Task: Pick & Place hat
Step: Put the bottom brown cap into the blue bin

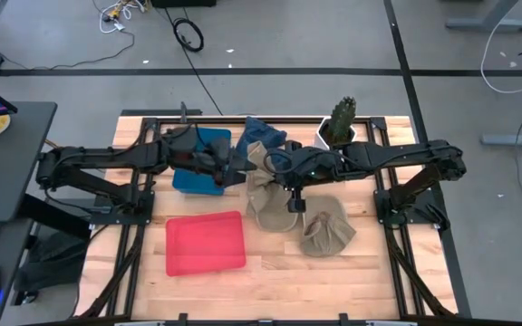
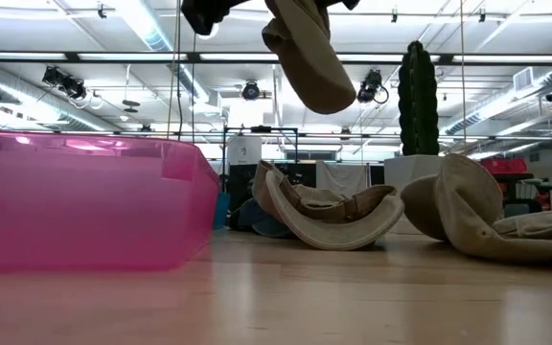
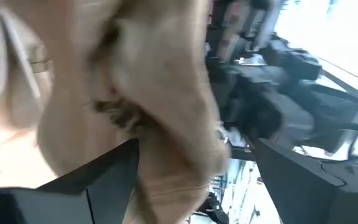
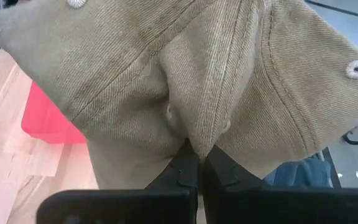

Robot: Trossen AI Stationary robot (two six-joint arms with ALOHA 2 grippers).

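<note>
A tan corduroy hat hangs in the air over the middle of the table, between my two grippers. In the low view this hat is well above the board. My right gripper comes from the table's right and is shut on it. My left gripper comes from the left and is open, with the hat's cloth hanging between its spread fingers. Two more tan hats lie on the table below. My right gripper pinches a gathered fold of the hat's crown between its two shut fingers, several layers bunched at a seam. The fingers slant down from the table's right. The hat is lifted clear and hangs slack around and below the fingertips. My left gripper: cloth lies close against one finger, but I cannot tell whether it touches.
A red bin stands near the front left, pink at the left in the low view. A blue bin and a blue cloth sit behind the left gripper. A potted cactus stands at the far edge.
</note>
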